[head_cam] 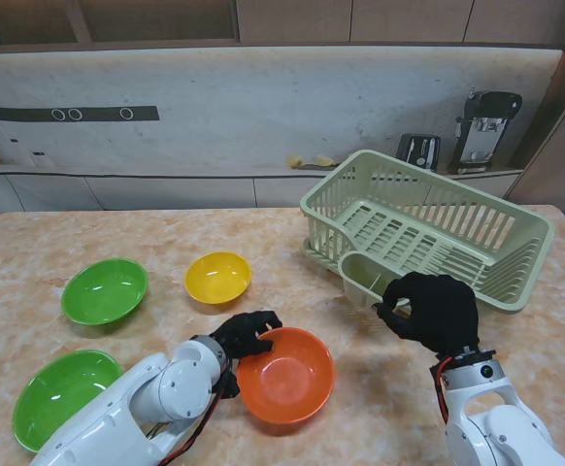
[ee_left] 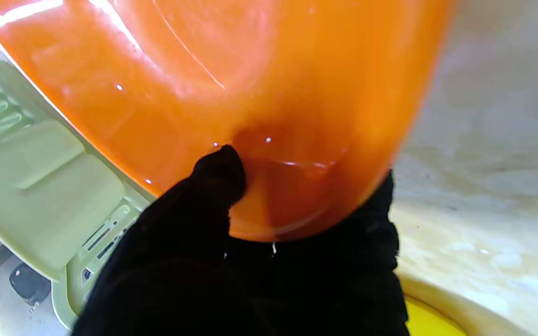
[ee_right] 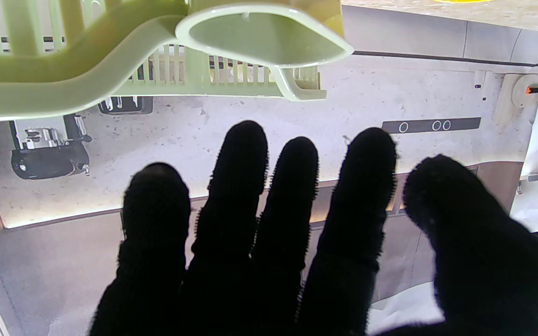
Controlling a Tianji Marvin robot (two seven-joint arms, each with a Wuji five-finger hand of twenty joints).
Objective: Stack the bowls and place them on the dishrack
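The left hand (head_cam: pixel 247 333) grips the orange bowl (head_cam: pixel 287 376) by its left rim, near the table's front edge. The yellow bowl (head_cam: pixel 218 276) lies just beyond, nearer this hand. The right hand (head_cam: pixel 430 309) hovers spread and empty beside the rack (head_cam: pixel 428 225).

Beyond marble table (head_cam: pixel 30 252): black toaster (head_cam: pixel 418 150) on rear counter (head_cam: pixel 166 175); black-silver appliance (head_cam: pixel 484 126) just right of toaster.

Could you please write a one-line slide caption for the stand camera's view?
Left hand grips the orange bowl by its rim; right hand hovers open by the dishrack.
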